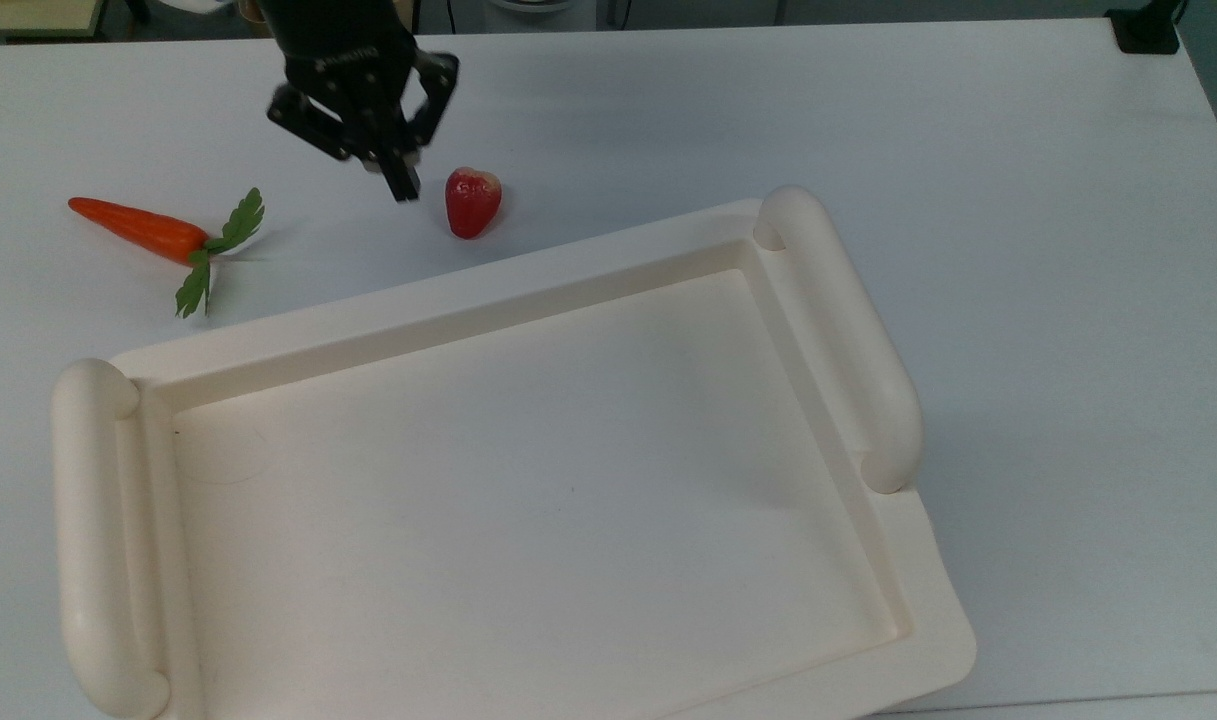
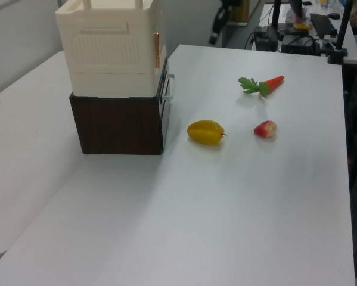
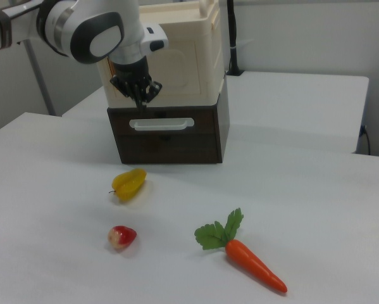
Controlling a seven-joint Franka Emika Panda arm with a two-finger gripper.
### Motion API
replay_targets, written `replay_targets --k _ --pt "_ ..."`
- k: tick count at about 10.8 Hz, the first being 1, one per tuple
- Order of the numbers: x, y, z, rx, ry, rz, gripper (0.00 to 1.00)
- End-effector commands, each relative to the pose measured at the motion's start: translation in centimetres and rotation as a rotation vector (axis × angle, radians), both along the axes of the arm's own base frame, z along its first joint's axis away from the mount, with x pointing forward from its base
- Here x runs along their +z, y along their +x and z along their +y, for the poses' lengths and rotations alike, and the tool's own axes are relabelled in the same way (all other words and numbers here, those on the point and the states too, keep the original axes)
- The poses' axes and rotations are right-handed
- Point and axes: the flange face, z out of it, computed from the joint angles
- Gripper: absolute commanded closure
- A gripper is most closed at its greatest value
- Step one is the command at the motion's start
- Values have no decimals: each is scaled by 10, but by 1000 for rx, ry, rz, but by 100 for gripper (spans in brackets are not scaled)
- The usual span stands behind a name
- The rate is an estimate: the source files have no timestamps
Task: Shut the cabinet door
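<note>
Gripper (image 1: 400, 178) hangs with fingers pressed together, holding nothing, just beside the strawberry (image 1: 471, 201) in the top view. Cabinet door (image 3: 176, 60) sits flush on the cabinet (image 3: 208, 136) front, above the drawer (image 3: 162, 124), behind the gripper.

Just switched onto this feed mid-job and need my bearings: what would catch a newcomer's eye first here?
The big cream cabinet on its dark wooden drawer base dominates the far end of the white table, its door apparently shut. The black gripper hangs in front of it, above the drawer's pale handle. Toy food lies scattered nearer: a yellow fruit, a strawberry and a carrot.
</note>
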Motion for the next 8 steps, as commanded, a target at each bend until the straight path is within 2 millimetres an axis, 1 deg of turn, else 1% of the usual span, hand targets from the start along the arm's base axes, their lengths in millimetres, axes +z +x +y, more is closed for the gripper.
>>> replay_targets --k 1,2,3,4,5,8 --pt "10 -39 -37 -120 28 144 1" --pt "14 -48 -43 -154 -22 185 0" --pt "9 -52 -46 -220 -88 243 0" --pt "0 -50 -45 -316 -152 276 0" --pt "-9 -46 -40 -363 -184 295 0" --pt "-10 -47 -45 -362 -171 303 0"
